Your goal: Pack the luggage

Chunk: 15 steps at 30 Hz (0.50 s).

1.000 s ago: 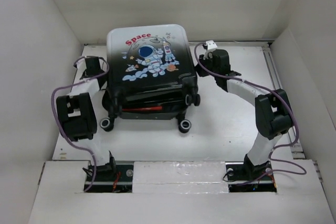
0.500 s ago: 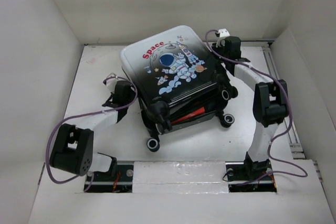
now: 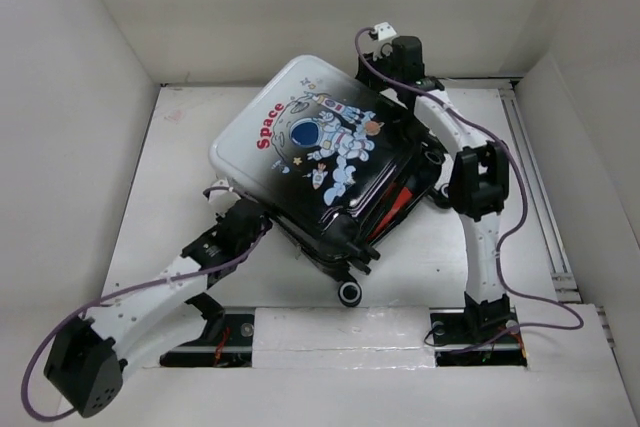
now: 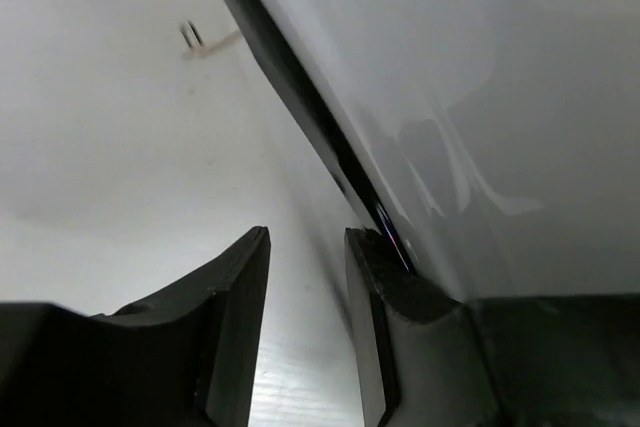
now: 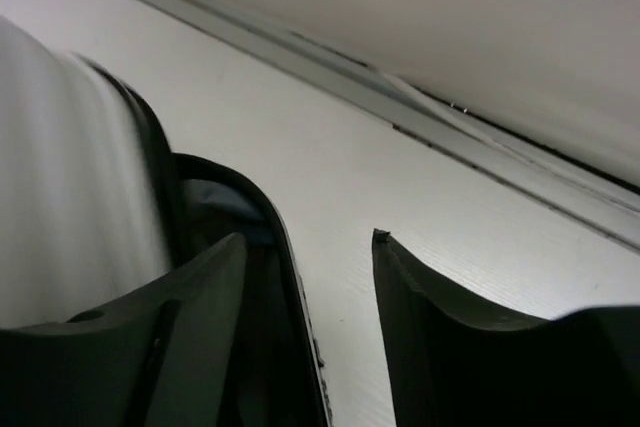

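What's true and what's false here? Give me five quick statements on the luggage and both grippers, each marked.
1. The luggage lies with its astronaut print facing up. True.
2. It sits square to the edges of the table. False: it is turned diagonally.
3. The left gripper is clamped on a wheel. False: its jaws stand apart beside the shell's edge with nothing between them, and the near wheel stands free.
4. The right gripper is open. True.
5. The luggage is spread open with its lining showing. False: its two halves lie together, with only a slim gap along the wheel side.
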{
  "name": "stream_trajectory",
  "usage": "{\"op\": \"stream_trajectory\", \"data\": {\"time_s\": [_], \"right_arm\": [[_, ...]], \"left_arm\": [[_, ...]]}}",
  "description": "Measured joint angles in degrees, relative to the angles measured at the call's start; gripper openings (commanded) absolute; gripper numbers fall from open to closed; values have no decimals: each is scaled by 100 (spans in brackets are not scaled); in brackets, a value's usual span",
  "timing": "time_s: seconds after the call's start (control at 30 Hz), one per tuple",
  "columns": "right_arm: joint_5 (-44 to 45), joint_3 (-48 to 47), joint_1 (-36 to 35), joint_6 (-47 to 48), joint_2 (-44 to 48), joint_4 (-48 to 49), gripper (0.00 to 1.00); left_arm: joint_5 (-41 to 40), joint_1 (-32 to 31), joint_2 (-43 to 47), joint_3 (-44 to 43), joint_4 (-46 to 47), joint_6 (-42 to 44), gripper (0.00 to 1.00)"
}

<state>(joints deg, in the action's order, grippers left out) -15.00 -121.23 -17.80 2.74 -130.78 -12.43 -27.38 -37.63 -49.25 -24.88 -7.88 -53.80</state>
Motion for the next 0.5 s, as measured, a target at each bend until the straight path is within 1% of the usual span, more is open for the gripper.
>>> {"op": "stream_trajectory", "data": {"time_s": [0.07, 0.1, 0.13, 0.17, 0.2, 0.27, 0.3, 0.33, 0.37, 0.4, 0.43, 0.47, 0.5], "right_arm": [[0, -31, 37, -37, 210, -66, 69], [-72, -33, 103, -131, 352, -90, 75], [-177, -17, 166, -216, 535, -179, 77], [-269, 59, 223, -267, 785, -269, 82], [-363, 212, 315, -317, 1113, -297, 92], [-466, 525, 442, -389, 1770, -313, 92], [-509, 756, 581, -437, 2229, -317, 81], [-516, 879, 671, -446, 2485, -302, 73], [-503, 1220, 809, -476, 2898, -173, 63], [-446, 1572, 914, -494, 3309, -111, 50], [-345, 2061, 1054, -538, 3775, 17, 23], [-184, 2669, 1152, -566, 4275, 219, 14], [-39, 3272, 1204, -627, 4806, 262, 8]], "left_arm": [[-133, -4, 356, 0, -254, 131, 34], [-149, -9, 442, 0, -317, 195, 34], [-164, -20, 492, 0, -310, 249, 34], [-181, -33, 533, -4, -205, 302, 34], [-225, -57, 577, -39, -138, 367, 32], [-323, -81, 708, -101, -85, 518, 32], [-369, -87, 796, -111, -70, 570, 32], [-407, -92, 887, -111, -59, 608, 32], [-442, -94, 1005, -111, -57, 643, 31], [-468, -94, 1150, -111, -33, 662, 31], [-487, -98, 1318, -116, 44, 684, 31], [-527, -107, 1519, -120, 164, 713, 31], [-581, -120, 1731, -129, 291, 758, 30]]}}
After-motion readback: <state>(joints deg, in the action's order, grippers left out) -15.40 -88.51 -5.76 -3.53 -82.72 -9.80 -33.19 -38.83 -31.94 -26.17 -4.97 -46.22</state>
